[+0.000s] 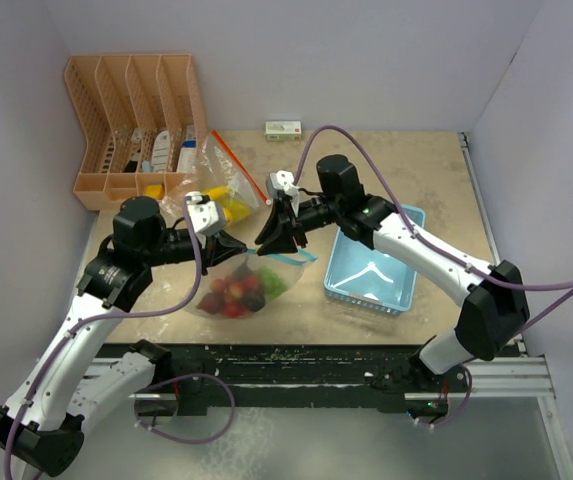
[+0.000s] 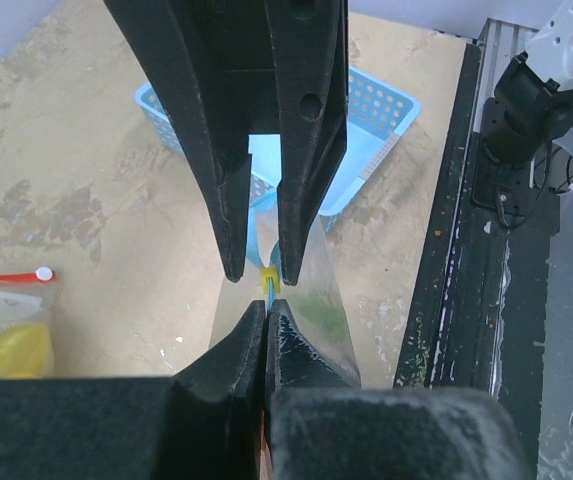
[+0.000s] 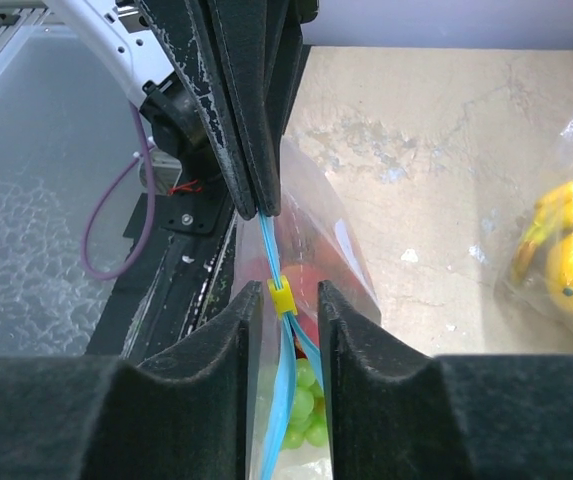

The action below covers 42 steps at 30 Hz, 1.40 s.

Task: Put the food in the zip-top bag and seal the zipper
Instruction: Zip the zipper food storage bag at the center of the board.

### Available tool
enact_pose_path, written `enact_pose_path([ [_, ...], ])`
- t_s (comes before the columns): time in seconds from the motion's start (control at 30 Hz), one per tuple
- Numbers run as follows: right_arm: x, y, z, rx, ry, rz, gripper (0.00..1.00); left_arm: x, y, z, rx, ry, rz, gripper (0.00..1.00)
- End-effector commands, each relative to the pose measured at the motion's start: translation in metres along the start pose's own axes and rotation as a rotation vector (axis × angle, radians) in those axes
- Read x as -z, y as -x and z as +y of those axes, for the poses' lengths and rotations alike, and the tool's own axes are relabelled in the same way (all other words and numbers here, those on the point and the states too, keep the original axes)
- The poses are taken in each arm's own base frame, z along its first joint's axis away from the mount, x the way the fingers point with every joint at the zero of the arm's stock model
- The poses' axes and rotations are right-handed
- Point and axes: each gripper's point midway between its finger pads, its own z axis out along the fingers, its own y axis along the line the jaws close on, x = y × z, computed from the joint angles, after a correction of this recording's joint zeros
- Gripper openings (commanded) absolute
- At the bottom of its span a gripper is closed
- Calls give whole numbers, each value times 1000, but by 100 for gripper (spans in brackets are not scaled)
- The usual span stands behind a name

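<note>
food in bag | basket just right, maybe touching | rack behind-left

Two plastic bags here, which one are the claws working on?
The blue-zippered bag of red and green food: left claw pinches it, right claw straddles its slider. The red-zippered bag lies apart.

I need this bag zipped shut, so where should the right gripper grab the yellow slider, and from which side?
Pinch the slider across its two flat faces, probably coming in over the bag's top edge. The track stands on edge inside the open right gripper, so one finger fits each side. The left gripper pinches the track beside it.
</note>
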Motion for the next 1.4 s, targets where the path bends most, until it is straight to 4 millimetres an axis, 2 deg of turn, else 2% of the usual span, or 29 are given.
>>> enact_pose_path([
  [0.0, 1, 18, 1, 30, 6, -26, 33, 5, 24, -1, -72, 4, -76, 0],
  [0.13, 1, 19, 0, 27, 5, -27, 35, 6, 25, -1, -75, 8, -77, 0],
  [0.23, 1, 17, 0, 18, 0, -23, 32, 6, 24, -1, -72, 8, -76, 0],
  [0.43, 1, 15, 3, -18, 9, -18, 12, 6, 25, -1, -71, 11, -79, 0],
  [0.57, 2, 13, 4, -38, 6, -15, 7, 7, 25, 1, -71, 30, -78, 0],
  [0.77, 4, 0, 2, -55, -40, 2, 4, 14, 28, 13, -87, 123, -79, 0],
  [1.13, 15, -32, -7, -117, -113, 64, 4, 18, 28, 20, -91, 176, -76, 0],
  [1.37, 26, -58, -10, -166, -182, 118, 4, 33, 29, 46, -96, 359, -67, 0],
])
